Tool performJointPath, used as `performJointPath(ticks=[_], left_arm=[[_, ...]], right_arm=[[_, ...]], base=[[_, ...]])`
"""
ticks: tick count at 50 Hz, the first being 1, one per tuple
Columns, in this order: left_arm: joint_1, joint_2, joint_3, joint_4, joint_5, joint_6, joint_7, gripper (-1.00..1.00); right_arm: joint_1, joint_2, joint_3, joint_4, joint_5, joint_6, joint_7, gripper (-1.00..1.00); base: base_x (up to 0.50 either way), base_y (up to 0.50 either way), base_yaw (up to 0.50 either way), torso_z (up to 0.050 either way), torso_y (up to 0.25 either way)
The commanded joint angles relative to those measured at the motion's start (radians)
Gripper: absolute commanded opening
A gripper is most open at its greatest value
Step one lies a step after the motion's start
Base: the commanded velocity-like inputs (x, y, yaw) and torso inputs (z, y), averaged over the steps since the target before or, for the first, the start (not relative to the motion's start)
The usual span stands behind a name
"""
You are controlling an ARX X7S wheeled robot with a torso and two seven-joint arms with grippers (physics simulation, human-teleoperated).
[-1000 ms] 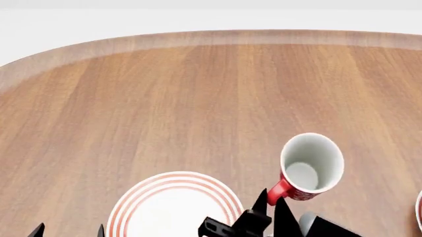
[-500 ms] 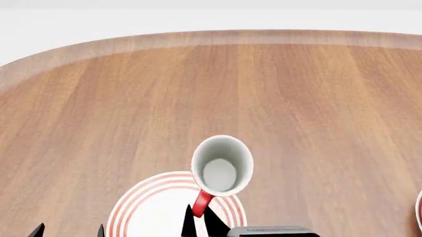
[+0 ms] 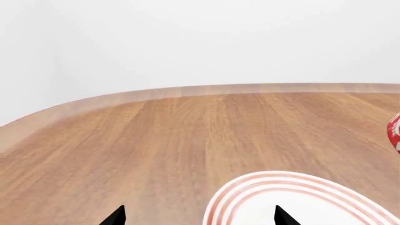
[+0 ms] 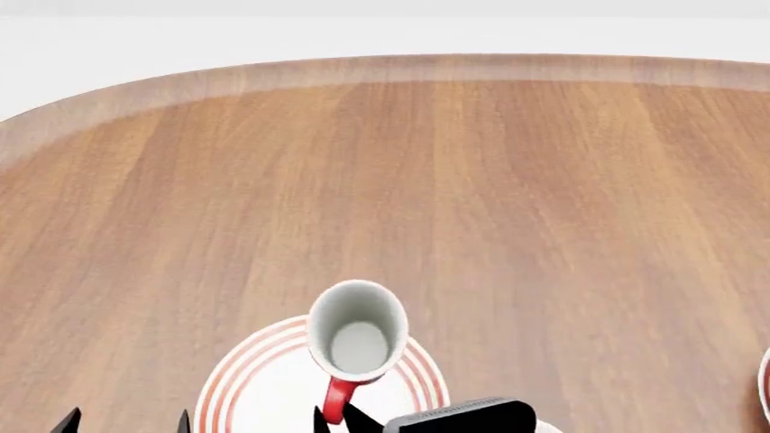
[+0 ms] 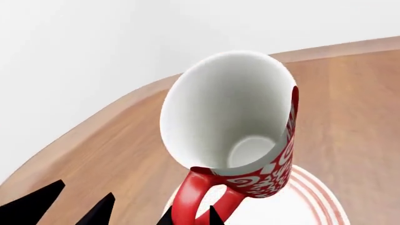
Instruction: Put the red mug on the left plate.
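The red mug (image 4: 355,336), red with white scrolls and a white inside, hangs over the far part of the left plate (image 4: 247,377), a white plate with red rings. My right gripper (image 4: 337,417) is shut on its red handle (image 4: 341,393). In the right wrist view the mug (image 5: 237,117) is tilted above the plate (image 5: 312,204), and the gripper (image 5: 190,218) pinches the handle loop (image 5: 190,197). My left gripper (image 4: 126,420) is open and empty, left of the plate. In the left wrist view the gripper (image 3: 198,218) spans the plate's rim (image 3: 250,187), and the mug (image 3: 394,132) shows at the edge.
The wooden table (image 4: 481,180) has a raised rounded rim at the far side (image 4: 385,68). The edge of a second ringed plate (image 4: 765,379) shows at the right border. Part of a white mug is in view at the bottom edge.
My right gripper has carried the red mug leftward from the bare table at the right to over the left plate, and lower in the view. The left gripper has not moved.
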Motion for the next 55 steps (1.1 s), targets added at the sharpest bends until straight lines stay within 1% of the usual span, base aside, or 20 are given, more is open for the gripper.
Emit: performJointPath(ticks=[1, 4, 6, 30, 32, 51, 55], left_arm=[[-0.001, -0.003, 0.003, 0.001, -0.002, 0.000, -0.004, 1.00], [-0.002, -0.003, 0.004, 0.000, -0.003, 0.001, -0.004, 1.00], [-0.001, -0.004, 0.005, 0.001, -0.003, 0.001, -0.005, 1.00], [-0.006, -0.008, 0.011, -0.005, -0.009, 0.004, -0.011, 1.00], [-0.007, -0.008, 0.011, -0.006, -0.010, 0.005, -0.011, 1.00], [-0.008, -0.012, 0.017, -0.007, -0.013, 0.007, -0.015, 1.00], [-0.010, -0.012, 0.018, -0.008, -0.016, 0.007, -0.014, 1.00]], right_arm=[[0.041, 0.003, -0.016, 0.055, 0.030, 0.036, -0.074, -1.00], [0.044, -0.001, -0.015, 0.057, 0.058, 0.046, -0.085, -1.00], [0.049, -0.001, -0.040, 0.068, 0.003, 0.028, -0.096, -1.00], [0.130, -0.049, -0.063, 0.209, -0.024, 0.050, -0.112, -1.00], [0.115, -0.034, -0.048, 0.167, -0.006, 0.063, -0.082, -1.00], [0.116, -0.032, -0.051, 0.167, -0.003, 0.061, -0.079, -1.00], [0.143, -0.062, -0.039, 0.243, 0.018, 0.050, -0.117, -1.00]], base=[[0.00, 0.00, 0.00, 0.000, 0.010], [0.00, 0.00, 0.00, 0.000, 0.000], [0.00, 0.00, 0.00, 0.000, 0.000], [0.00, 0.00, 0.00, 0.000, 0.000], [0.00, 0.00, 0.00, 0.000, 0.000], [0.00, 0.00, 0.00, 0.000, 0.001], [0.00, 0.00, 0.00, 0.000, 0.000]])
